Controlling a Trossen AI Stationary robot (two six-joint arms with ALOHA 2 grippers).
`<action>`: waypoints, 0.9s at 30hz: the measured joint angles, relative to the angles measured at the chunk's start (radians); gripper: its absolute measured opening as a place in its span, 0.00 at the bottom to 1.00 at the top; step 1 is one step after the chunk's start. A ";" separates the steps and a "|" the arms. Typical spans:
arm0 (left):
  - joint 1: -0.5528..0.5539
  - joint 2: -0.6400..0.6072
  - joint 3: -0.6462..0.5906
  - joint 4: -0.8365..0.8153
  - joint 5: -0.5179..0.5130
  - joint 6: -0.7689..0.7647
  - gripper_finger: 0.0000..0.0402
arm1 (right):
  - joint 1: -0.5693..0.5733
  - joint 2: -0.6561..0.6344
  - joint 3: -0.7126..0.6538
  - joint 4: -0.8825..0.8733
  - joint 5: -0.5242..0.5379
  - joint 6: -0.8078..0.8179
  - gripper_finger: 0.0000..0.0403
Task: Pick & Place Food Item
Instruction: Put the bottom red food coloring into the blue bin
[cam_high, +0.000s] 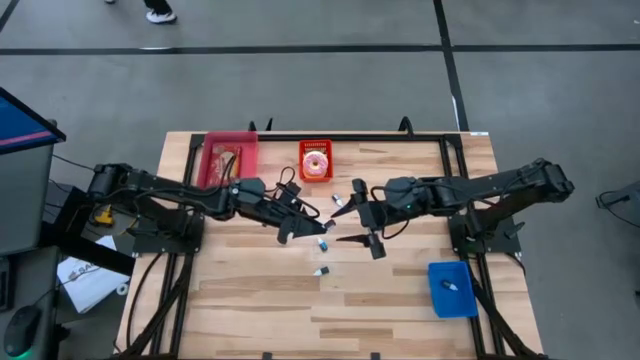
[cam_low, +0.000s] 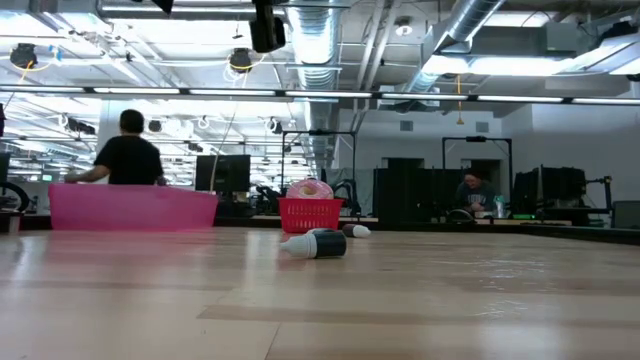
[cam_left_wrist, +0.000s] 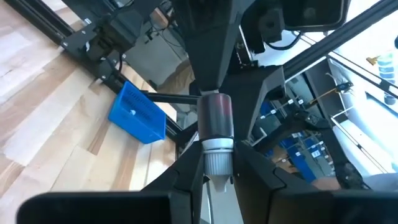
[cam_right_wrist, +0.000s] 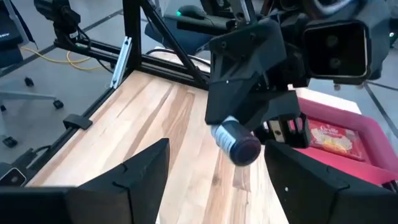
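The bottle (cam_right_wrist: 237, 142), small and dark with a pale cap, is clamped in the left gripper (cam_high: 312, 229) above the middle of the bench (cam_high: 400, 310), off the wood. The left arm reaches in level from the left side. The right gripper (cam_high: 355, 222) faces it just beside the bottle, its fingers (cam_right_wrist: 140, 171) spread wide apart and holding nothing; its arm reaches in from the right, tilted slightly down. Three more small bottles lie on the bench: two (cam_high: 322, 271) below the grippers in the high view, another (cam_high: 338, 199) near the red basket (cam_high: 316, 160), which holds one pink donut (cam_high: 316, 163). A pink bin (cam_high: 230, 160) holds a food packet (cam_right_wrist: 336, 137). One blue bin (cam_high: 452, 289) sits at the right near corner.
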 joint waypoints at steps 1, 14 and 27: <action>0.000 0.001 0.002 -0.001 0.000 0.000 0.16 | 0.000 0.002 0.000 0.002 0.000 -0.003 0.63; 0.000 0.000 0.008 -0.003 -0.006 0.000 0.16 | -0.013 0.047 0.002 0.062 -0.023 -0.007 0.57; -0.001 0.000 0.007 -0.001 -0.003 0.008 0.16 | -0.014 0.052 0.000 0.083 -0.040 -0.006 0.26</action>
